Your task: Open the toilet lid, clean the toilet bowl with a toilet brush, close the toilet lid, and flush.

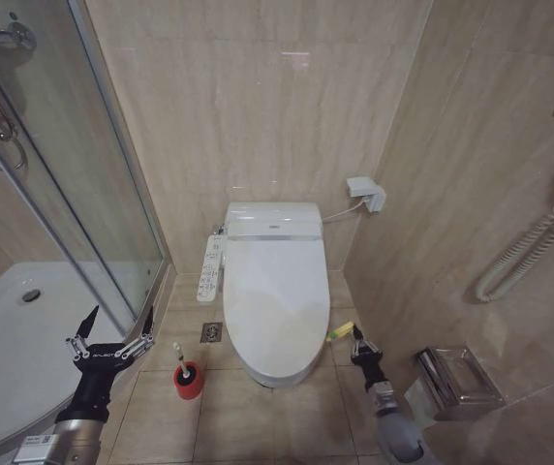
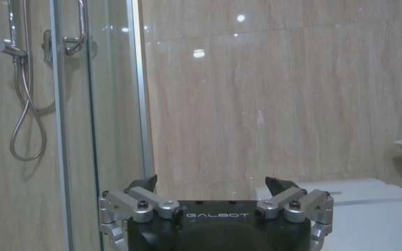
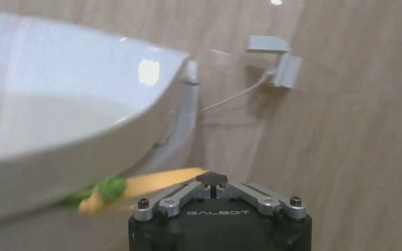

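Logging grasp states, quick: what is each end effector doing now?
Left end effector: open, holding nothing.
Right end effector: shut on the yellow-green tag of the toilet lid.

black left gripper, silver knuckles, white "galbot" lettering; right gripper black, silver screws, grey wrist

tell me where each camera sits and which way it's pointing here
Head view: on the robot's head, looking forward and down at the closed toilet lid, with the left gripper by the shower and the right gripper at the yellow-green tag.
Left wrist view: on the left wrist, facing the wall and shower glass; its open fingers show.
Right wrist view: on the right wrist, low beside the lid, fingers closed on the tag.
Shared: head and right wrist views both show the wall socket.
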`<state>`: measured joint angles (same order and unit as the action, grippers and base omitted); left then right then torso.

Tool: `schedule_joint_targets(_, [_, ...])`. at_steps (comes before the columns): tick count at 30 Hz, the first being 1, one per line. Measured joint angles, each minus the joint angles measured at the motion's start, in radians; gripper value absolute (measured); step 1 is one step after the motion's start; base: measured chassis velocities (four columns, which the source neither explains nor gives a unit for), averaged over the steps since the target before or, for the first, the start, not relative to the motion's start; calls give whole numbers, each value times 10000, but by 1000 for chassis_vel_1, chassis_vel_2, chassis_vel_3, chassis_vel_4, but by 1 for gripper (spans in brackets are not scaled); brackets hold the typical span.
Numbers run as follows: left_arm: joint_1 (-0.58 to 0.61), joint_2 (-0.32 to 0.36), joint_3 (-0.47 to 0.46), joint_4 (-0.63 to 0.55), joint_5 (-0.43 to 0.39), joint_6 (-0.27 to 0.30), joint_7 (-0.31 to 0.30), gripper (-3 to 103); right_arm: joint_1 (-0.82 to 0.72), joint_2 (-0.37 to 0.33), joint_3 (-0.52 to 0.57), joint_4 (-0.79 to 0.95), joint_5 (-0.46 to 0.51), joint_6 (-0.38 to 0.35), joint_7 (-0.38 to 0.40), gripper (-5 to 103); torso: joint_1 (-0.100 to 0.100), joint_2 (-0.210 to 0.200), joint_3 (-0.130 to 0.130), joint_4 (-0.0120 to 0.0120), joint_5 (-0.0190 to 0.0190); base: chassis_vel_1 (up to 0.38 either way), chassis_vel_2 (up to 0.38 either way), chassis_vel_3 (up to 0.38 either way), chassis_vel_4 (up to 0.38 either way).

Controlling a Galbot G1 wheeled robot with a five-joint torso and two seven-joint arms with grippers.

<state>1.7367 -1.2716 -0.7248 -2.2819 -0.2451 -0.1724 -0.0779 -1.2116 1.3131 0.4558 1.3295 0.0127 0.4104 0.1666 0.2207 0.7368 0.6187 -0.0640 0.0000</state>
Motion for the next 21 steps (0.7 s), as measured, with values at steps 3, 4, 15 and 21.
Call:
schedule_joint_targets(3, [1, 0, 0, 0, 0, 0, 0, 100, -156, 12, 169, 529, 407, -145, 64, 0, -1, 1, -2, -9, -16, 0, 0, 0, 0])
schedule_joint_targets(4, [1, 1, 0, 0, 0, 0, 0, 100, -223, 14, 217, 771, 587, -237, 99, 0, 0, 0, -1, -11, -5, 0, 0, 0, 0])
schedule_joint_targets(15, [0, 0, 0, 0, 0, 0, 0, 100, -409, -251, 428, 2106, 1223, -659, 341, 0, 0, 1, -1, 1, -1, 0, 0, 0, 0])
schedule_joint_targets(21, [0, 0, 0, 0, 0, 0, 0, 100, -546, -529, 145, 1852, 910, -647, 353, 0, 0, 1, -1, 1, -1, 0, 0, 0, 0])
